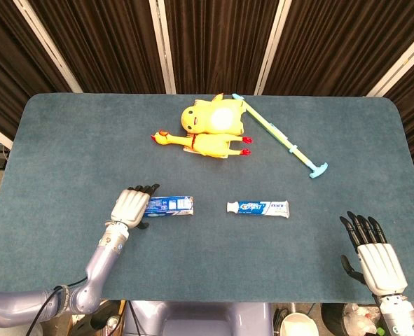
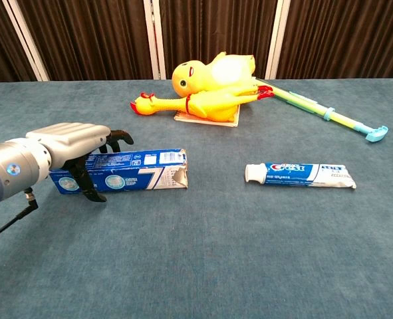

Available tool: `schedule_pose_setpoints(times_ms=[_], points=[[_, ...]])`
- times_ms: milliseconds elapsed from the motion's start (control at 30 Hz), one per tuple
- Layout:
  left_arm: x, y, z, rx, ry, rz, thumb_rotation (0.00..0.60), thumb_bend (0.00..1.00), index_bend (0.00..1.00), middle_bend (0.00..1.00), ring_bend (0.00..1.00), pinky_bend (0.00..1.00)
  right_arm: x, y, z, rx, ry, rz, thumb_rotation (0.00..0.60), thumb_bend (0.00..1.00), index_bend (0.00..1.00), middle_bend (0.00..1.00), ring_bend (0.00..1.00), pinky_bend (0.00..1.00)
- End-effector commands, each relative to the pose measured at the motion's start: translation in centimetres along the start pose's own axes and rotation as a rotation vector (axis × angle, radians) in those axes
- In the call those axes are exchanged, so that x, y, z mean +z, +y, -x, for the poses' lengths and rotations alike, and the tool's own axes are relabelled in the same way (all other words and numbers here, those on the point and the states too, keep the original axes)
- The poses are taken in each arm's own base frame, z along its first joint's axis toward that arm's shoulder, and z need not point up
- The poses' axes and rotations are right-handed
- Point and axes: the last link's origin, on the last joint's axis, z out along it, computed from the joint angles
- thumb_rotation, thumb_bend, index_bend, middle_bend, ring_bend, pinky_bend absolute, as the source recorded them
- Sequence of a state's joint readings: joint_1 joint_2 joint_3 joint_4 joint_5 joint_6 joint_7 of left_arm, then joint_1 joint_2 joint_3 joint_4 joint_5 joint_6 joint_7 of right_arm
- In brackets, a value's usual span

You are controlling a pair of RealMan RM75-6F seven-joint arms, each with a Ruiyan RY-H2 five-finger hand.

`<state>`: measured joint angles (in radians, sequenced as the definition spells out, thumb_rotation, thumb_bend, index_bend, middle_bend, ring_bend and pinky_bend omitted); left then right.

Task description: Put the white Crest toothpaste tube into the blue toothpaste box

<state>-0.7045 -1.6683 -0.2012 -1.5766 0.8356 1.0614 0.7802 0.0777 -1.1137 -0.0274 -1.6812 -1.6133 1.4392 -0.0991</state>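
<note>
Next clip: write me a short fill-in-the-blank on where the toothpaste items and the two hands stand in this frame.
1. The robot's ____ hand is closed around the blue toothpaste box.
2. The white Crest toothpaste tube lies on the table, still ____ the box.
3. The right hand holds ____, its fingers spread.
4. The box's torn open end faces the ____.

Missing words: left; outside; nothing; tube

lab | dark curtain backdrop [image 1: 214, 42] | teal-covered test table [image 1: 66, 154]
</note>
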Motion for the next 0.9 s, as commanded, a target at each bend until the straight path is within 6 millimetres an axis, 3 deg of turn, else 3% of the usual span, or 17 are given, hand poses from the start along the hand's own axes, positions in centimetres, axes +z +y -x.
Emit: schedule_pose_setpoints(times_ms=[33, 333, 567, 900], points=[[-0.1, 0.2, 0.0, 0.004, 0.007, 0.009, 0.6, 0.22, 0.19, 0.35, 0.35, 0.41, 0.0, 0.0, 0.0, 0.0, -0.001, 0.0, 0.6, 0.41, 0.0, 0.0, 0.0, 0.0], [-0.6, -0.5, -0.3, 0.012, 0.021, 0.01, 0.6, 0.23, 0.21, 0.36, 0.35, 0.41, 0.0, -0.1, 0.1, -0.003, -0.001, -0.002, 0.6, 0.41, 0.0, 0.0, 0.0, 0.0], [-0.8, -0.8, -0.1, 0.017, 0.018, 0.01, 0.6, 0.37, 0.33, 0.5, 0.49, 0.55, 0.0, -0.2, 0.1, -0.004, 0.003, -0.003, 0.6, 0.41, 0.0, 0.0, 0.0, 0.0], [-1.3, -1.4, 0.3, 0.016, 0.014, 0.021, 0.6, 0.4, 0.39, 0.56, 0.53, 0.58, 0.0, -0.1, 0.0, -0.001, 0.007, 0.002, 0.6, 0.41, 0.0, 0.0, 0.0, 0.0]])
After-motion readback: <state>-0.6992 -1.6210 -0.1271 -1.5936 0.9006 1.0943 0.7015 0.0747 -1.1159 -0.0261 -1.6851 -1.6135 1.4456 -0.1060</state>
